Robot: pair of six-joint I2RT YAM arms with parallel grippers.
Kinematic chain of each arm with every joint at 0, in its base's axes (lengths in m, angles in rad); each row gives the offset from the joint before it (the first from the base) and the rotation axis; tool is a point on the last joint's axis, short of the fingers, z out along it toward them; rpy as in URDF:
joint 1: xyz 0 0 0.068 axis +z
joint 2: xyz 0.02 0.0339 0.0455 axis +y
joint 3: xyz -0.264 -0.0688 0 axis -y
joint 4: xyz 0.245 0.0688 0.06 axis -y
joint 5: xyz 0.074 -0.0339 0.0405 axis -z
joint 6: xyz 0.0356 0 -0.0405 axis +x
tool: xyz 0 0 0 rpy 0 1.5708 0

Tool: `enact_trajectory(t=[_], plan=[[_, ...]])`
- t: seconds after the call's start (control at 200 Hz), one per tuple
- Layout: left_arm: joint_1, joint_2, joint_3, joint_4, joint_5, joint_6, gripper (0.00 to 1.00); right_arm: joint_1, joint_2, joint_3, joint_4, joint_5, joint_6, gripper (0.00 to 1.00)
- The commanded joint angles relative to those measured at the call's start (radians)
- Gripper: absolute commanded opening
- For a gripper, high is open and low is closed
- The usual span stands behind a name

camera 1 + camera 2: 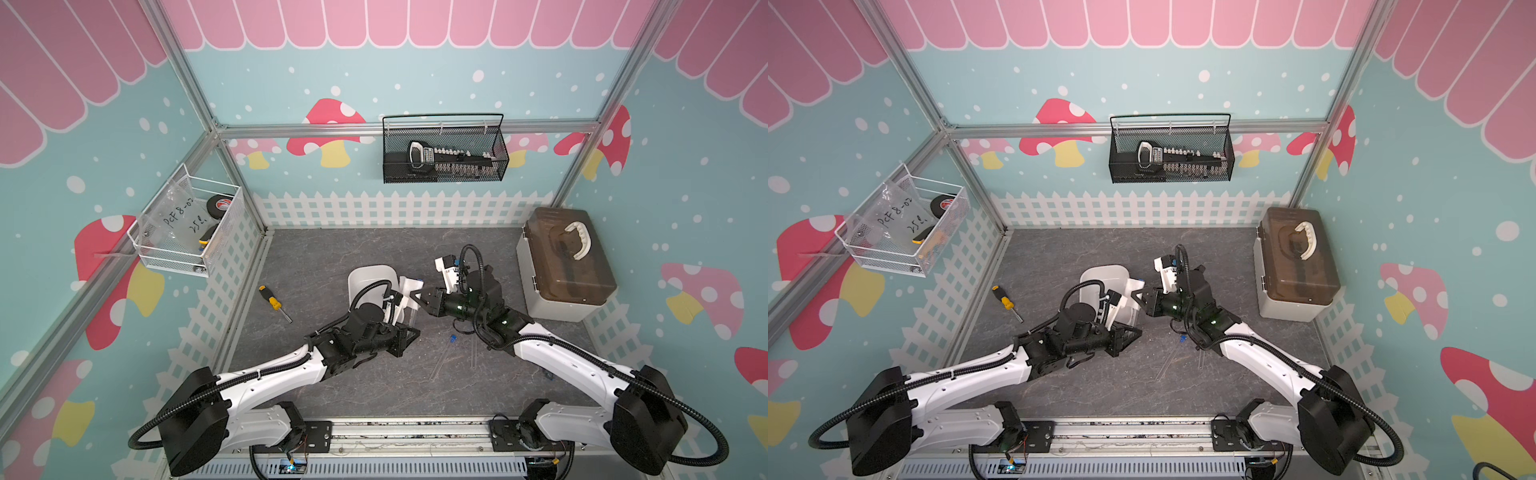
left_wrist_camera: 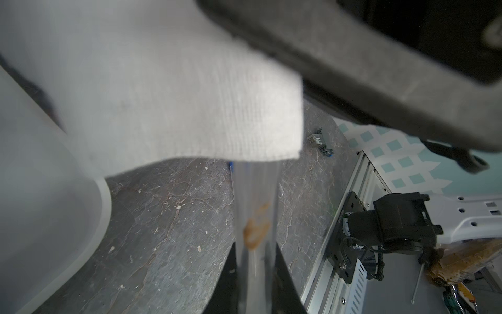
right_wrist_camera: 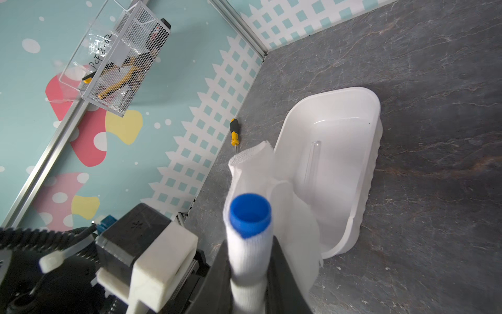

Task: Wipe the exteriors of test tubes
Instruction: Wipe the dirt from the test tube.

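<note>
Left of the white tray (image 1: 370, 276), well apart from it on the bench (image 1: 374, 395), lies the yellow-and-black screwdriver (image 1: 274, 302). Inside the tray one clear test tube (image 3: 312, 160) rests on its floor.

Just at the tray's right edge, my left gripper (image 2: 255, 251) is clamped tight on a second tube (image 2: 255, 206), at the end away from its cap. My fingers (image 2: 285, 277) press on either side of the glass. A brown smear (image 2: 256, 228) shows on the tube wall just past them. This tube slants from my left gripper toward my right one, beside the tray's right rim and clear of the bench.

The tube's capped end is wrapped in the white cloth (image 3: 250, 168), with the blue cap (image 3: 250, 214) poking out of the wrap. My right gripper (image 3: 248, 244) is narrow, closed round the cloth and the tube inside it, just behind the cap.

Farther right of the tray and nearer my arm bases, a third tube (image 1: 441, 358) lies flat on the bench, its blue cap on the end nearer the tray. Next to it, partly under my right arm, lies what looks like a fourth tube (image 1: 473, 354), too faint for me to make out its cap. Far right of the tray stands the brown-lidded box (image 1: 565, 266).
</note>
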Motion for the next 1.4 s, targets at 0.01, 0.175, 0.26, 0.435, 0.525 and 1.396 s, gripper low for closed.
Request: enact_trajectory(t=[0.01, 0.175, 0.26, 0.435, 0.525, 1.396], plan=[[-0.014, -0.002, 0.04, -0.018, 0.016, 0.045, 0.08, -0.001, 0.017, 0.033, 0.009, 0.031, -0.021, 0.15], [-0.009, -0.025, 0.034, -0.015, -0.033, 0.036, 0.08, 0.0, 0.031, 0.019, 0.013, 0.002, -0.007, 0.12], [0.002, -0.032, 0.036, -0.013, -0.038, 0.033, 0.08, 0.008, 0.027, -0.023, 0.037, -0.01, 0.018, 0.12], [0.022, -0.039, 0.046, -0.014, -0.042, 0.036, 0.08, 0.045, -0.024, -0.114, 0.049, 0.012, 0.055, 0.12], [0.028, -0.033, 0.05, -0.014, -0.043, 0.042, 0.08, 0.069, -0.04, -0.142, 0.053, 0.023, 0.069, 0.12], [0.031, -0.039, 0.054, -0.018, -0.042, 0.048, 0.08, 0.14, -0.022, -0.103, 0.054, 0.086, 0.055, 0.19]])
